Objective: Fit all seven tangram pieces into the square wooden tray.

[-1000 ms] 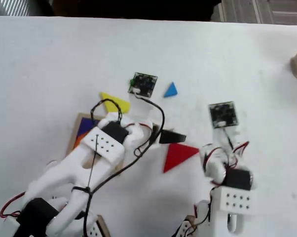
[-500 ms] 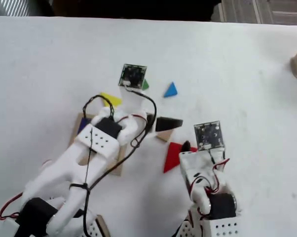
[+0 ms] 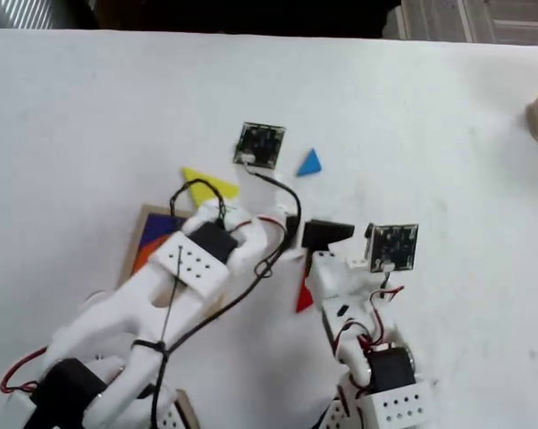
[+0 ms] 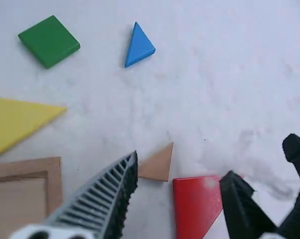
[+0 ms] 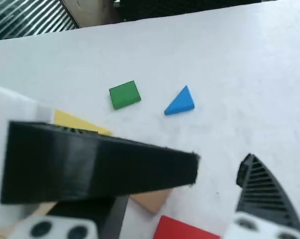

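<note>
Logging dark blue piece [image 3: 162,223], orange piece [image 3: 145,253] in wooden tray [image 4: 54,181]; yellow triangle [image 4: 15,124], green square [image 4: 49,41], blue triangle [image 4: 138,46], tan triangle [image 4: 157,164], red triangle [image 4: 195,204] loose; left gripper [image 4: 182,167], right gripper [image 5: 221,164] agape, empty.

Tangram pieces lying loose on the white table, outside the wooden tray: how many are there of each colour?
green square: 1
blue triangle: 1
yellow triangle: 1
red triangle: 1
plain wood triangle: 1
Total: 5
</note>
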{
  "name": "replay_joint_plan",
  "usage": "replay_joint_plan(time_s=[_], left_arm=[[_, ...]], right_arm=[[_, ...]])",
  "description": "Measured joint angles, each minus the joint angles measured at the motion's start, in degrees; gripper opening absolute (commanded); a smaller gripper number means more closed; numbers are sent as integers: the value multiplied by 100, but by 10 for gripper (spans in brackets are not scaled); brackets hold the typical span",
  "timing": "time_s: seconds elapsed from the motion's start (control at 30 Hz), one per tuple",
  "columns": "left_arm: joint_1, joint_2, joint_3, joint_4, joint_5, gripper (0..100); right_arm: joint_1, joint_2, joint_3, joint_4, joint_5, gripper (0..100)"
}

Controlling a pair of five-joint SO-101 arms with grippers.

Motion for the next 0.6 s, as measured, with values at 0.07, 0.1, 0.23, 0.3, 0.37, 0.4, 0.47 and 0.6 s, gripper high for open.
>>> replay_joint_plan(time_s=[0.07,0.1,0.23,0.3,0.37,0.4,0.47,0.6], left_arm=[[9,0,0,88,35,461],[9,0,0,114,44,461],[9,-18,-123,246,53,461],[9,-35,-202,299,53,461],[9,-167,-211,422,53,461],[18,-281,-202,501,53,461],[18,-598,-141,738,53,461],[18,-1081,-123,1336,35,461]], right_arm=[[62,0,0,-18,167,183],[167,0,0,-35,220,154],[712,26,0,-193,352,86],[870,26,0,-255,475,74],[958,18,0,-255,615,59],[1037,18,0,-264,659,48],[1398,18,0,-308,695,19],[2277,18,9,-580,703,18]])
